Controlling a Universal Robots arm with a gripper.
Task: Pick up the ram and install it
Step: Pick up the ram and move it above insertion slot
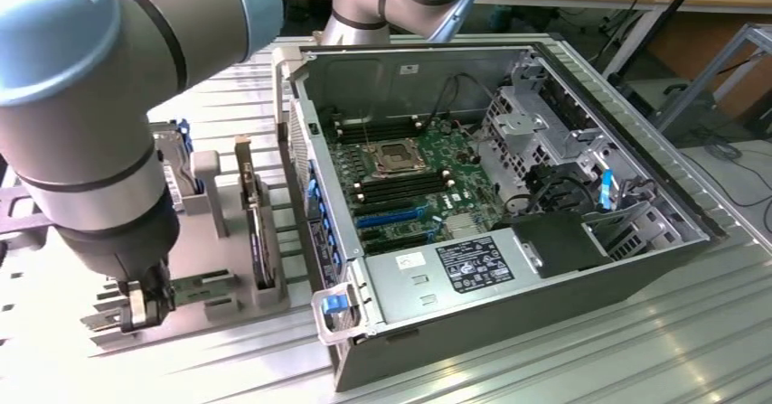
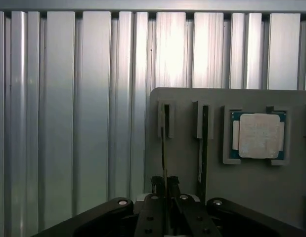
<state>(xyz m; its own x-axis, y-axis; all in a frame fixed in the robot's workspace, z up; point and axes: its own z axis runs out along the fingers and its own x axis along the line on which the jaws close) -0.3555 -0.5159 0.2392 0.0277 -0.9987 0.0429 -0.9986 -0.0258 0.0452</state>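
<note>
The ram (image 2: 163, 148) is held on edge, lifted out of a slot of the grey holder plate (image 2: 246, 192), showing as a thin dark line. My gripper (image 2: 165, 183) sits right over it, both fingers pressed against its sides, shut on the stick. A second ram stick (image 2: 204, 148) stands in the neighbouring slot. In the exterior view my gripper (image 1: 145, 306) reaches down to the holder (image 1: 230, 306) at the exterior view's left, beside the open computer case (image 1: 507, 268). Inside the case, the motherboard's long memory slots (image 1: 399, 190) lie just below the processor socket (image 1: 392, 157).
A square silver processor chip (image 2: 259, 136) rests in a recess of the holder. A dark expansion card (image 1: 255, 228) stands upright in the holder between my arm and the case. The ribbed aluminium table (image 2: 68, 123) lies around the holder. Drive cages and cables (image 1: 555, 178) crowd the case's right side.
</note>
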